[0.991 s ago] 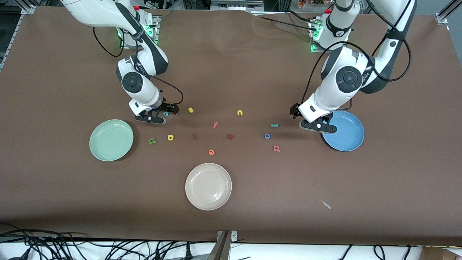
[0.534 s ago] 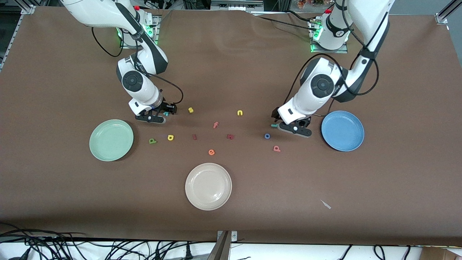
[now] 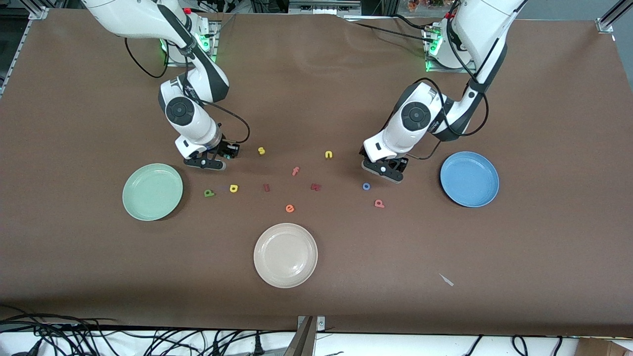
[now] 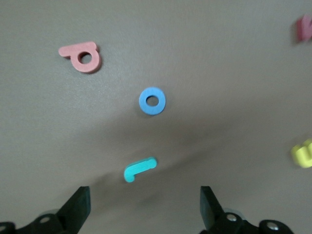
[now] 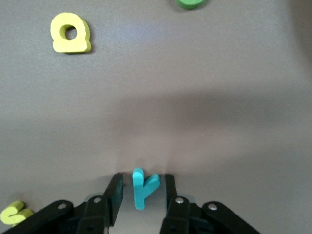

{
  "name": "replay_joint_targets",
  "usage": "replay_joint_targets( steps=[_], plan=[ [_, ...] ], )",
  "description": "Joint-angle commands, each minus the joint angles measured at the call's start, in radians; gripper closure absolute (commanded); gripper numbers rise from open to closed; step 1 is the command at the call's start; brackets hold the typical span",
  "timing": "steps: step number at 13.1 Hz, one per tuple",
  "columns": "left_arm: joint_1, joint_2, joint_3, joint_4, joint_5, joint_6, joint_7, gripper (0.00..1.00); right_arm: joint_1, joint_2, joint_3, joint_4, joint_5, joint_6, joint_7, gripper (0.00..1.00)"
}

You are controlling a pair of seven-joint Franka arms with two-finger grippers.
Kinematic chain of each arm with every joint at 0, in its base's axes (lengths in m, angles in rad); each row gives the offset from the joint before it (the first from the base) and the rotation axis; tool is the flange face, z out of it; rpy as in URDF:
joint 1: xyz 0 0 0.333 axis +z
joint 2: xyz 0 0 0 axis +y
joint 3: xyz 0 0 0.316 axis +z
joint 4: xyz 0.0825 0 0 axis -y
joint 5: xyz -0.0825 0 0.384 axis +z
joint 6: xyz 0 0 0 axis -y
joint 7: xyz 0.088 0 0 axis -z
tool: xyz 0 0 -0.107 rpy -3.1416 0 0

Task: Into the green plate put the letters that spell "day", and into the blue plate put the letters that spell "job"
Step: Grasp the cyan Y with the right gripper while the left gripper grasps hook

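Note:
In the right wrist view, the teal y [image 5: 144, 186] lies on the table between the fingers of my right gripper [image 5: 142, 178], which stand close on either side with a slim gap each way. That right gripper [image 3: 221, 157] is low beside the green plate [image 3: 152, 191]. The yellow a [image 3: 233, 188] and green d [image 3: 209, 193] lie nearer the camera. My left gripper [image 3: 384, 173] hangs open over the teal j [image 4: 140, 168], fingers wide apart. The blue o [image 3: 366, 186] and pink b [image 3: 379, 203] lie just nearer the camera. The blue plate [image 3: 469, 178] sits toward the left arm's end.
A cream plate [image 3: 285, 255] sits near the front edge. Yellow s [image 3: 261, 151], yellow n [image 3: 329, 155], orange f [image 3: 295, 171], orange e [image 3: 290, 208] and two dark red letters [image 3: 266, 187] [image 3: 315, 187] are scattered mid-table.
My left arm has swung from over the blue plate toward the table's middle and now hangs over the j. My right gripper's fingers have narrowed around the y.

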Motion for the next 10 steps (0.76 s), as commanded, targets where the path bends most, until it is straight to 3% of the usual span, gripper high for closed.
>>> replay_joint_targets(
  steps=[1, 5, 8, 10],
  plan=[
    [-0.022, 0.025, 0.009, -0.007, 0.079, 0.019, 0.018, 0.03, -0.007, 0.007, 0.002, -0.015, -0.019, 0.035, -0.006, 0.73],
    [-0.051, 0.057, 0.026, 0.003, 0.079, 0.056, 0.018, 0.05, -0.007, 0.007, 0.002, -0.015, -0.019, 0.035, -0.006, 0.91],
    [-0.054, 0.074, 0.044, 0.006, 0.086, 0.091, 0.021, 0.13, -0.007, -0.010, 0.002, 0.006, -0.017, 0.005, -0.006, 0.95],
    [-0.059, 0.075, 0.070, 0.012, 0.153, 0.099, 0.019, 0.15, -0.007, -0.027, 0.002, 0.067, -0.017, -0.116, -0.017, 0.96]
  ],
)
